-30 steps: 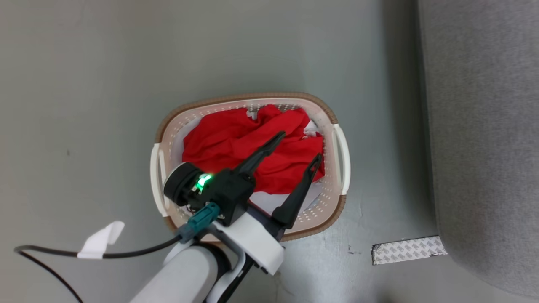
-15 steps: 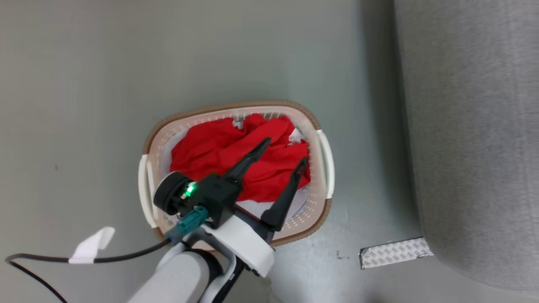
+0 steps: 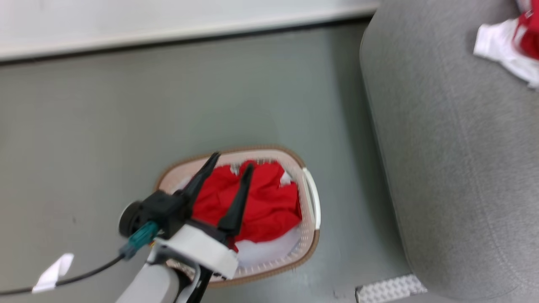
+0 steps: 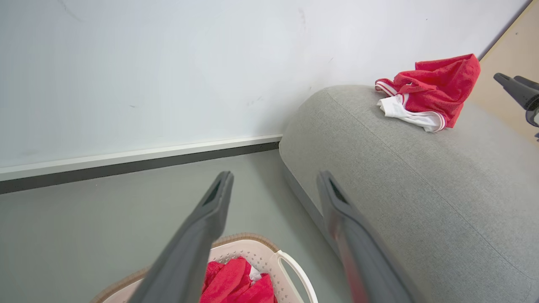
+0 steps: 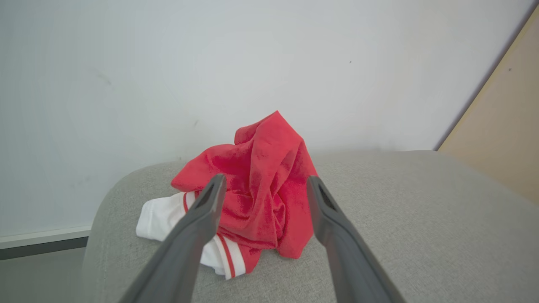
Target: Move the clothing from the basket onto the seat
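Hovering over the basket, the left gripper is spread wide and empty.

One red garment lies crumpled inside the basket, something white showing beneath it, on the grey floor just beside the light-grey sofa; the fingers are above it, and whether they touch the cloth cannot be told. The other red garment, with white striped trim, sits bunched on the sofa top near the wall. The right gripper points at it, fingers parted, holding nothing.
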Available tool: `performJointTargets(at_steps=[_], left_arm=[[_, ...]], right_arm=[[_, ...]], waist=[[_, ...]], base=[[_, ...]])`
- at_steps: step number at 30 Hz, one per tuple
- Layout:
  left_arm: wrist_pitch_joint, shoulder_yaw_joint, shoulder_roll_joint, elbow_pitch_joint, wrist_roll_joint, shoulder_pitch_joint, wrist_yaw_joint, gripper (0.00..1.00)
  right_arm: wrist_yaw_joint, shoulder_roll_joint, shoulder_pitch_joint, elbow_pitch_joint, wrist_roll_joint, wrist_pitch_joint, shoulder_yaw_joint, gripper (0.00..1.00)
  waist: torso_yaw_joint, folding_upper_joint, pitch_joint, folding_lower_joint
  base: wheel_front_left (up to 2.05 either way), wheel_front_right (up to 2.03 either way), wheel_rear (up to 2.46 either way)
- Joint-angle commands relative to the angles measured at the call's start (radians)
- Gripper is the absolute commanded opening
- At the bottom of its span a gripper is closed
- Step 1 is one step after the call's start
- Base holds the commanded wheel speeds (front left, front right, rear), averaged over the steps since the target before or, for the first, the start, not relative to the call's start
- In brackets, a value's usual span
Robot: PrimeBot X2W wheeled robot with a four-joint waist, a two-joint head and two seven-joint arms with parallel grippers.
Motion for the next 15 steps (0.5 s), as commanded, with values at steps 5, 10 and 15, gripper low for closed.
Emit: performJointTargets(at_steps=[5,10,15], left_arm=[[-0.072,0.043,0.021,0.043,-0.034,0.082,0.021,1.0],[-0.138,0.11,0.008,0.076,-0.081,0.164,0.045,1.0],[-0.162,0.191,-0.005,0.102,-0.087,0.251,0.064,1.0]], right_arm=[[-0.003,0.037,0.213,-0.169,0.082,0.0,0.071,1.0],[-0.003,0.083,0.386,-0.294,0.121,0.0,0.126,1.0],[-0.003,0.123,0.521,-0.365,0.13,0.0,0.202,1.0]], waist=[[0.035,0.0,-0.142,0.0002],[0.08,0.0,-0.228,0.0002],[0.118,0.0,-0.297,0.0002]], base=[[0.0,0.0,0.0],[0.0,0.0,0.0],[0.0,0.0,0.0]])
